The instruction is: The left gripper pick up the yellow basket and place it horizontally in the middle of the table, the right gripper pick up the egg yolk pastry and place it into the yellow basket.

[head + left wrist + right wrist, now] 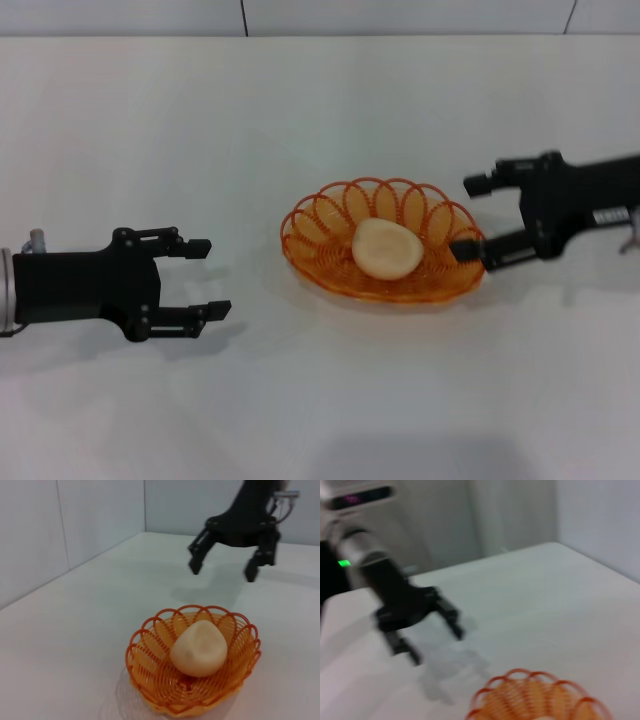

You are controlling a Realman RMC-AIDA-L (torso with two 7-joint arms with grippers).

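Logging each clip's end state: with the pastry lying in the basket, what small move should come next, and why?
Probably pull the right gripper back from the yellow basket. The egg yolk pastry already lies inside, the fingers are open and empty, and one sits at the rim. The left gripper is open, well clear.

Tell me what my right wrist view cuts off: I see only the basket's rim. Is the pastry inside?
Observer: Yes, the pastry lies in the middle of the basket.
Operator: Where is my right gripper?
Observer: The right gripper is open and empty at the basket's right side.
Operator: Is the basket sitting flat?
Observer: Yes, upright on the table, between the right gripper and the open left gripper.
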